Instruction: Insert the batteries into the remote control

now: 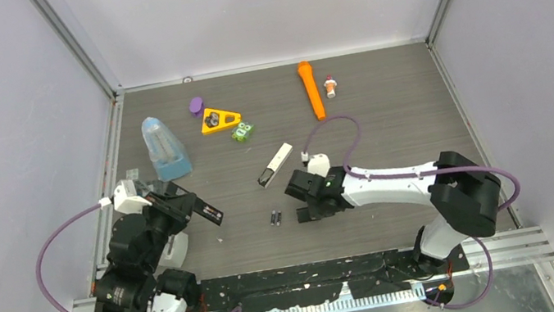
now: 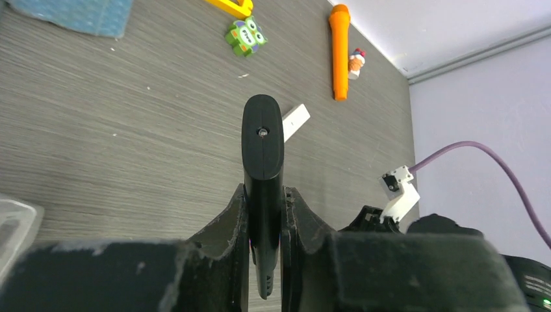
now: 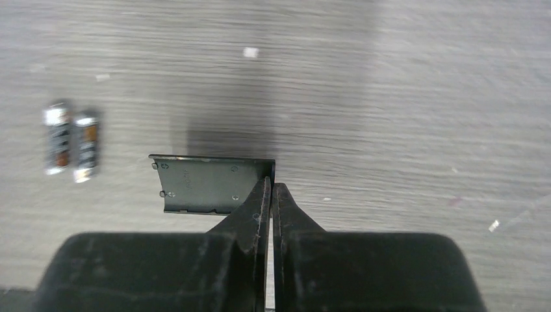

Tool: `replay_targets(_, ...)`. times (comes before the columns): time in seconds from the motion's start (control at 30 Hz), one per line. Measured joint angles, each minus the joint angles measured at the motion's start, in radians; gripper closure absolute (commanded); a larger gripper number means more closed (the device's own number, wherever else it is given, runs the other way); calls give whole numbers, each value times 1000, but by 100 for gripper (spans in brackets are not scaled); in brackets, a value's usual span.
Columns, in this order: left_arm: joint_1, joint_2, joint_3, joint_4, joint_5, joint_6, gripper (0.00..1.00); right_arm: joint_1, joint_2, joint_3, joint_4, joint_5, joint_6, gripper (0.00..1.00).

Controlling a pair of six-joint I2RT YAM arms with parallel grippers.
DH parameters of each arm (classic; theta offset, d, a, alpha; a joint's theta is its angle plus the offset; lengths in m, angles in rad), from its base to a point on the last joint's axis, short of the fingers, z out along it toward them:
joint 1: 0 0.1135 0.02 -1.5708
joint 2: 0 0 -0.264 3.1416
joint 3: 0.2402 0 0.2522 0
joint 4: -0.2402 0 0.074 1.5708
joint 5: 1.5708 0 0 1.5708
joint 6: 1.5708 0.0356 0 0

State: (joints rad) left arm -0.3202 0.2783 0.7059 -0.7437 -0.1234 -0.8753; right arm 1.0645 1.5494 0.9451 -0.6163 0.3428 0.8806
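Grey wood-grain tabletop [image 1: 382,107] carries it all; we hold our left tool [image 2: 263,198] aside, clamped on a black bar [image 2: 263,136], probably to leave the middle free. Our right tool [image 3: 271,188] pinches a thin dark cover plate [image 3: 208,185] by its edge, which we judge is the lid off the black remote control in our left tool. A white object lies mid-tabletop, long axis diagonal, dark end nearer us and leftward, with two batteries [image 1: 275,218] side by side nearer still.
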Motion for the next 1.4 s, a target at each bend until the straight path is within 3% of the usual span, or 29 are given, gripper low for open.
replay_targets(0.07, 0, 7, -14, 17, 20, -11, 100, -24, 0, -38, -28, 18, 65, 92)
replay_targets(0.17, 0, 15, -32, 37, 43, -20, 100, -46, 0, -48, -53, 41, 143, 74)
replay_targets(0.3, 0, 22, -48, 54, 65, -34, 100, -66, 0, -48, -64, 71, 213, 59)
replay_targets(0.5, 0, 26, -56, 71, 74, -35, 100, -70, -46, -48, -62, 99, 140, 53)
replay_targets(0.77, 0, 27, -69, 80, 76, -34, 100, -65, -155, -54, 64, -62, -481, 56)
replay_targets(1.1, 0, 27, -69, 82, 64, -29, 100, -60, -174, -48, 30, -143, -1226, 53)
replay_targets(1.23, 0, 27, -69, 84, 62, -29, 100, -60, -282, -154, 105, -178, -1500, 53)
replay_targets(1.4, 0, 27, -69, 120, 55, -29, 100, -60, -327, -284, 182, -205, -1698, 52)
